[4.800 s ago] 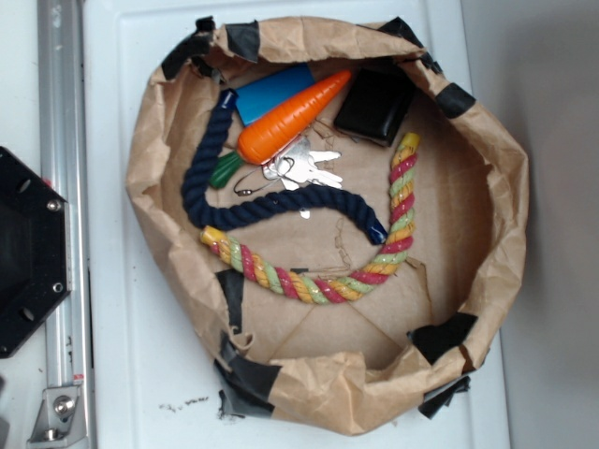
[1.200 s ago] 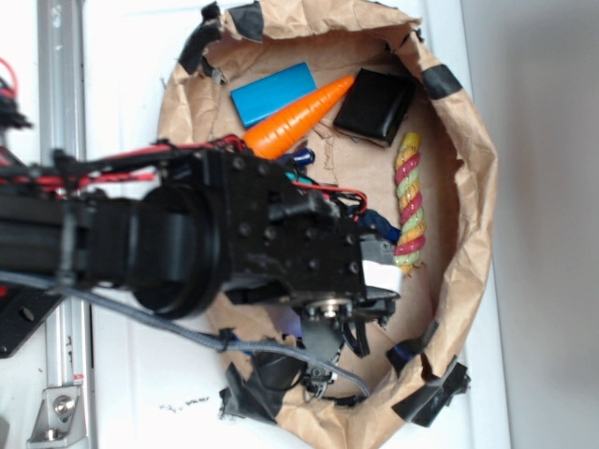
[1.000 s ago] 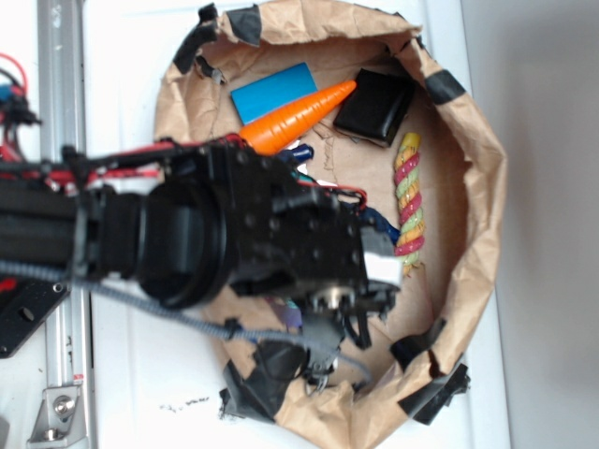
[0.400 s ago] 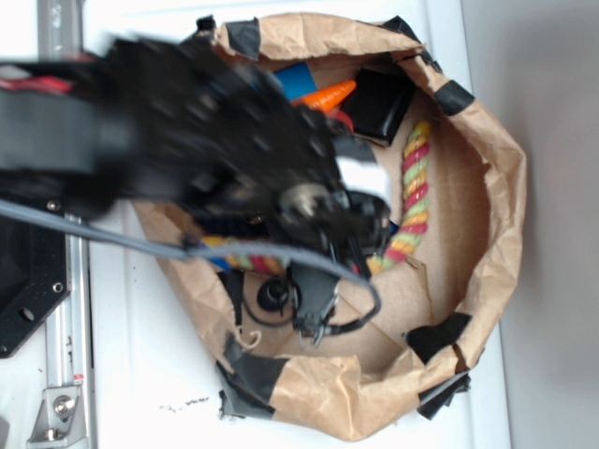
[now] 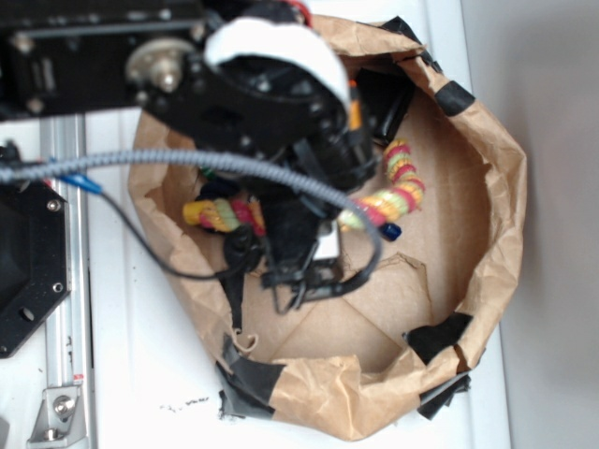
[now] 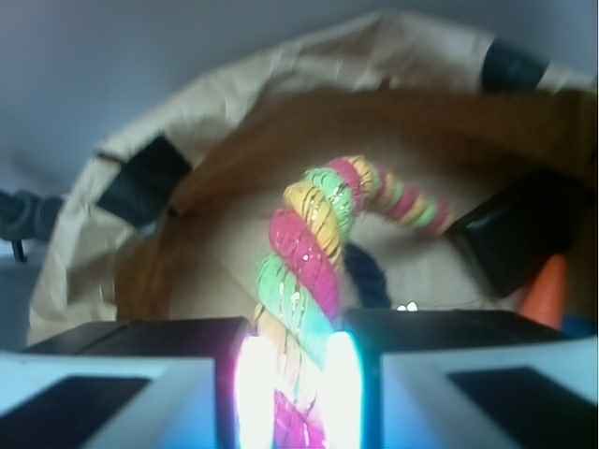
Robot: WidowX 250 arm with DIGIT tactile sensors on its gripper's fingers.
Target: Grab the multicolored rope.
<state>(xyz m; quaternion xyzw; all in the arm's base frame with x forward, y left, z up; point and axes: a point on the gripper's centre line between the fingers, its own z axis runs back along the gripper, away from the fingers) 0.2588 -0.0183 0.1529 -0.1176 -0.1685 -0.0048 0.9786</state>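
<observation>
One black arm point(image 5: 140, 56) takes up most of the top of the exterior view, reaching in from the upper left over the bag point(image 5: 487, 187), its wrist bent so the tool end points down into the brown paper hollow, a grey cable point(image 5: 140, 168) looping off it across the bag's left side. That bag sits on a white table point(image 5: 131, 374), its rim rolled and crumpled and patched with black tape point(image 5: 438, 335) in several places. Below the wrist the gripper point(image 5: 304, 281) hangs over the bag floor, though from this side its fingers are dark and blurred against each other. The wrist view settles it: the two fingers point(image 6: 255, 383) are closed in tight on the rope point(image 6: 304, 281), pinching the twisted red, yellow and green strands between glowing pads, with the rope rising out of the grip and curving over to the right. In the exterior view the rope point(image 5: 393, 192) shows on both sides of the arm, one end sticking out to the left near the bag wall and the other arching right above the floor; how far it is lifted I cannot tell. Past the rope, the wrist view catches a black box point(image 6: 515, 229) against the far wall and a sliver of orange point(image 6: 547, 290) just beside it.
</observation>
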